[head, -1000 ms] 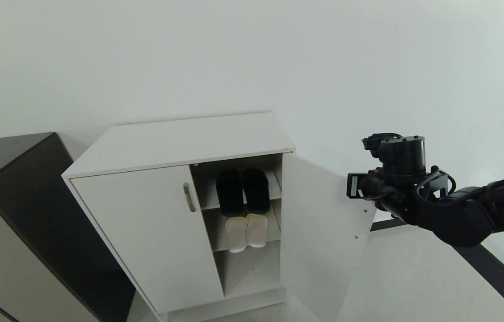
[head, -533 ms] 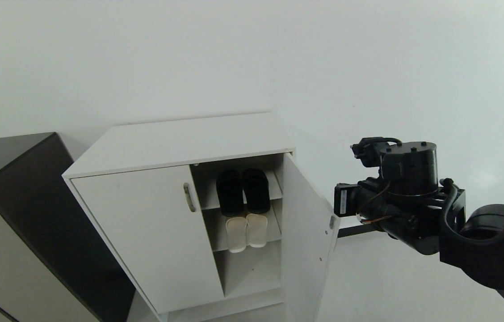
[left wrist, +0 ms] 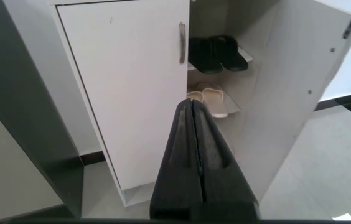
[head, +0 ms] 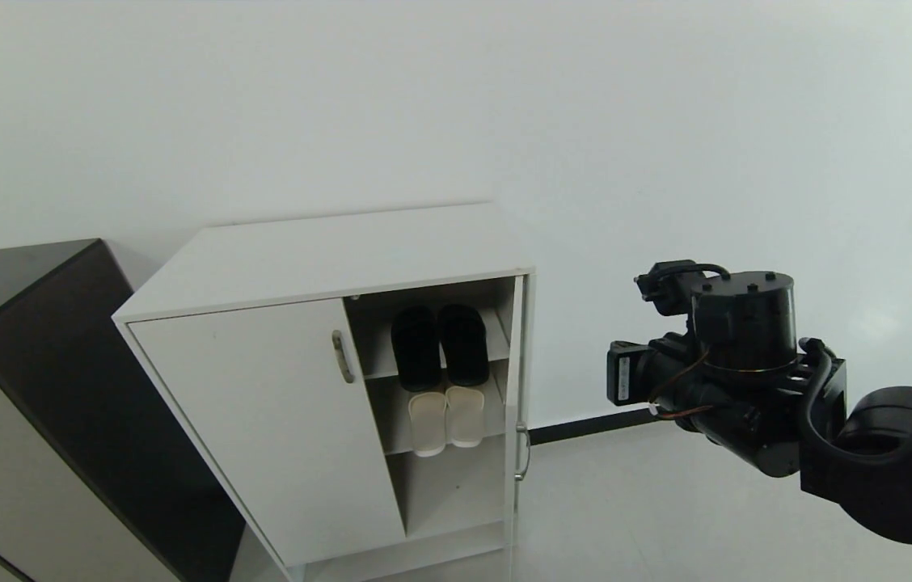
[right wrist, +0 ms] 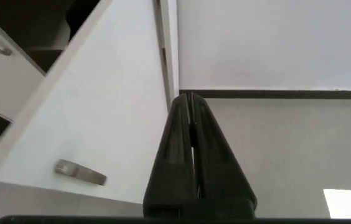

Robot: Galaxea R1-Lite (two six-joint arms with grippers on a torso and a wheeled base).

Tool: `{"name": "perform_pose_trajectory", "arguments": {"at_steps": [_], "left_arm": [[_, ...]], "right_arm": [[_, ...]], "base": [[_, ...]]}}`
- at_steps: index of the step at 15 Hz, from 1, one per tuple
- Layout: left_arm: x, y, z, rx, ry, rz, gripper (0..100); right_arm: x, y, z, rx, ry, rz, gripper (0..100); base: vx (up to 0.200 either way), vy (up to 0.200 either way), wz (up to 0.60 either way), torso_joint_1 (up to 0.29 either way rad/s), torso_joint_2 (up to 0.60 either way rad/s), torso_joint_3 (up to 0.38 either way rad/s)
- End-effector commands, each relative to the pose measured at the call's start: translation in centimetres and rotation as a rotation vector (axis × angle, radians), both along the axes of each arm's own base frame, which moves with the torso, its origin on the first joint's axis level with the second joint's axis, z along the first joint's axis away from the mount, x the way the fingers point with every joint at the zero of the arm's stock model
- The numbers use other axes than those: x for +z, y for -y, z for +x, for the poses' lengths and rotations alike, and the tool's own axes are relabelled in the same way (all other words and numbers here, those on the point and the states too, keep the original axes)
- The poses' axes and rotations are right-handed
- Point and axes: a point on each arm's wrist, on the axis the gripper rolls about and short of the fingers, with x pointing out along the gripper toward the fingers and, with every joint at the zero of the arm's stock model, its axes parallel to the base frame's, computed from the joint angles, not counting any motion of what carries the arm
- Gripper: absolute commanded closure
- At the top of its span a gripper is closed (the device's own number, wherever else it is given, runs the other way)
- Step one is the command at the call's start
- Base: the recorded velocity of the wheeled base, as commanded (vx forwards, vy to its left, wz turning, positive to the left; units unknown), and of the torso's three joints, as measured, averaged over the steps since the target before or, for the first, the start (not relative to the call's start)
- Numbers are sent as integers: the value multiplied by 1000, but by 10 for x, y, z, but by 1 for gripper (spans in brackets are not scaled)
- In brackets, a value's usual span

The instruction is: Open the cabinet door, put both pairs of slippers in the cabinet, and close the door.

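The open cabinet door [head: 516, 380] swings shut-ward: its broad inner face, earlier spread toward the right of the frame, narrows until it shows edge-on at centre, with its handle [head: 522, 453] now visible. The right arm [head: 747, 364] moves roughly level at right, and its wrist turns.

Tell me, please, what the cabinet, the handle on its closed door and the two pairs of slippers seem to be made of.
Cabinet: probably laminated board, matte white; flat panels with square edges. Handle: likely metal, satin grey sheen. Black slippers and cream slippers: seemingly moulded foam or rubber, matte, one-piece look.
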Motion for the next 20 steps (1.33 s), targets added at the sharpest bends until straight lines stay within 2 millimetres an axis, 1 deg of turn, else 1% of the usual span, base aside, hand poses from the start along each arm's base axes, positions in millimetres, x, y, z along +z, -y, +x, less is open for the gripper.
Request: {"name": "perform_pose_trajectory", "arguments": {"at_steps": [1, 3, 9, 14, 16, 17, 19, 20], "left_arm": [[0, 0, 0, 0, 0, 0, 100], [0, 0, 0, 0, 0, 0, 100], [0, 0, 0, 0, 0, 0, 100], [0, 0, 0, 0, 0, 0, 100], [0, 0, 0, 0, 0, 0, 100], [0, 0, 0, 0, 0, 0, 100], [0, 0, 0, 0, 0, 0, 100], [0, 0, 0, 0, 0, 0, 100]], "right_arm": [[-4, -2, 1, 1, -8, -7, 100], [-6, -6, -1, 9, -13, -12, 100], [-5, -6, -1, 13, -4, -3, 100], [2, 3, 3, -8, 109, 13, 100], [2, 4, 2, -7, 116, 13, 100], [3, 6, -1, -2, 118, 4, 100], [-2, 11, -7, 13, 103, -36, 100], [-4, 20, -15, 54, 92, -63, 100]], "base": [[0, 0, 0, 0, 0, 0], [0, 0, 600, 0, 2, -2], [0, 0, 600, 2, 2, 2], [0, 0, 0, 0, 0, 0], [0, 0, 0, 0, 0, 0], [0, 0, 0, 0, 0, 0], [0, 0, 0, 0, 0, 0], [0, 0, 0, 0, 0, 0]]}}
